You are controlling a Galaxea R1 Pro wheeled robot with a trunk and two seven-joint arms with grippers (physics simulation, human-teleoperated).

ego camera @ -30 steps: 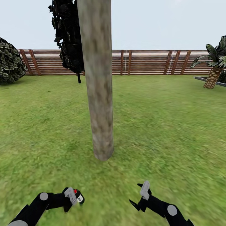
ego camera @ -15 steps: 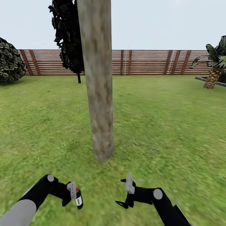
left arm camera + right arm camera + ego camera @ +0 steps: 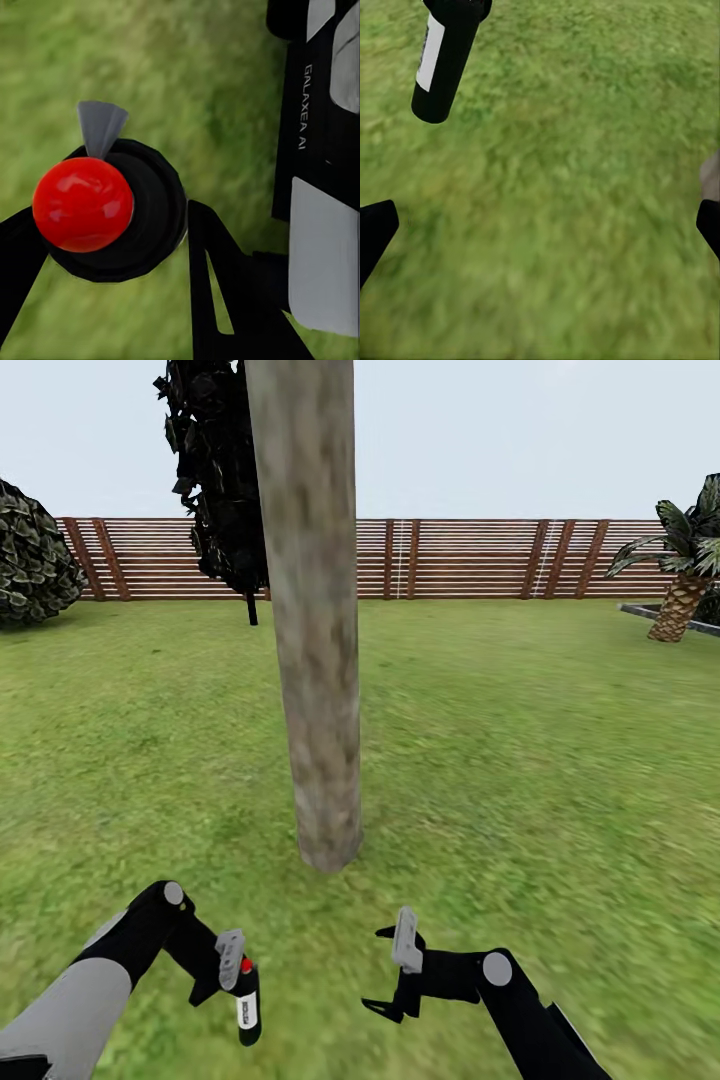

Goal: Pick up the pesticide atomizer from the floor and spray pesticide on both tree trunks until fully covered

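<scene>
One tree's trunk (image 3: 318,660), thick and pale grey-brown, rises from the lawn straight ahead; its crown is cut off above. The other tree is out of view. My left gripper (image 3: 235,975) is shut on the pesticide atomizer (image 3: 247,1010), a black bottle with a white label held nearly upright, low at the left and short of the trunk's base. Its red top (image 3: 82,204) faces the left wrist camera between the black fingers (image 3: 217,285). My right gripper (image 3: 395,980) stands open beside it, holding nothing. In the right wrist view the atomizer (image 3: 444,64) hangs over grass beyond the spread fingertips (image 3: 375,229).
A black conifer (image 3: 222,480) stands behind the trunk to its left. A round shrub (image 3: 30,555) is at far left and a palm (image 3: 685,565) by a raised bed edge (image 3: 660,615) at far right. The slatted wooden fence (image 3: 460,558) closes off the lawn.
The left arm swung inward and turned the atomizer from a slant to nearly upright. The right gripper moved left toward the centre. The camera and trunk stayed put.
</scene>
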